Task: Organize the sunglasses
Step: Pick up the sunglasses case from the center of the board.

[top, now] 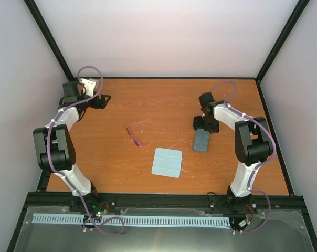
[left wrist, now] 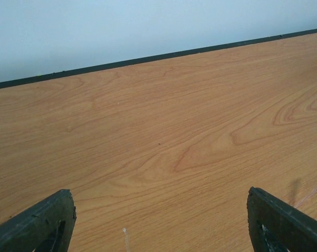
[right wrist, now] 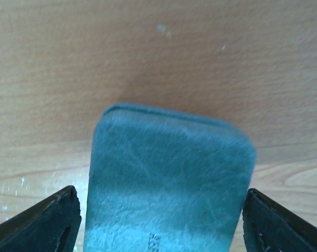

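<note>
Sunglasses [top: 141, 133]: thin translucent pink-purple frame, clear-looking lenses, slender arms. They lie flat on the table [top: 122, 168] around its middle, outside the case, left of it and just beyond the cloth's far-left corner. Neither gripper touches them.

Case [right wrist: 169, 178]: grey-blue oblong with rounded corners and a scuffed, leathery, faintly creased skin. A raised seam runs along the far end and some small embossed marks, unreadable, sit at the near edge. It looks closed, so its contents are not visible. It sits on the table right of centre, long axis running roughly near to far.

Cloth [top: 167, 163]: pale blue, square, flat, with fold creases dividing it into panels. It lies near-centre, between the sunglasses and the case but closer to the arms.

Right gripper [right wrist: 161, 210]: spread wide over the far end of the case, one dark finger [right wrist: 48, 223] on each side. It is not clamped, and contact with the case sides cannot be told.

Left gripper [left wrist: 158, 210]: fingers [left wrist: 40, 226] wide apart with only bare tabletop between them, at the far-left corner, well apart from everything else.

Table: orange-brown wood-grain laminate, smooth, with a few pale specks and scratches. Black frame rails [top: 164, 77] run along the edges and up the corners, with pale matte walls [top: 169, 37] on three sides.
</note>
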Motion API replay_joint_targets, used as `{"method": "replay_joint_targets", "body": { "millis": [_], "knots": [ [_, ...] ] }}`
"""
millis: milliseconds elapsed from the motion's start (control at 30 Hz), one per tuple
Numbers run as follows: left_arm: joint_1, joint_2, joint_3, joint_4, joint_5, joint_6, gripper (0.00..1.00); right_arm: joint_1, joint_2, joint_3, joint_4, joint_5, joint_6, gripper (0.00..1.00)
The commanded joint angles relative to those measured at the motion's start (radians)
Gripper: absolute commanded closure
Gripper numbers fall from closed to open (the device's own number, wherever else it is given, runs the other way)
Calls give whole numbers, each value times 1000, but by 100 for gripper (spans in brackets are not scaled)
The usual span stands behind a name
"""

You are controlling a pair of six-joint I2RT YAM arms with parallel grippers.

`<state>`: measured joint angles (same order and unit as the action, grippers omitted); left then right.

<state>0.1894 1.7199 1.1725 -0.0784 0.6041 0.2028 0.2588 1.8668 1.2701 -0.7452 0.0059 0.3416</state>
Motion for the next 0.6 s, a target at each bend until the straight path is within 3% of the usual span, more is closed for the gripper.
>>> {"method": "replay_joint_targets", "body": {
  "millis": [0, 467, 567],
  "knots": [
    [-4, 17, 38, -15, 15, 7, 11, 27, 1, 10, -72, 8, -1, 18],
    [-5, 24, 22, -9, 29, 0, 12, 40, -12, -19, -128, 22, -3, 22],
    [-4, 26, 20, -9, 24, 2, 12, 41, -5, -14, -136, 30, -3, 39]
  ]
}}
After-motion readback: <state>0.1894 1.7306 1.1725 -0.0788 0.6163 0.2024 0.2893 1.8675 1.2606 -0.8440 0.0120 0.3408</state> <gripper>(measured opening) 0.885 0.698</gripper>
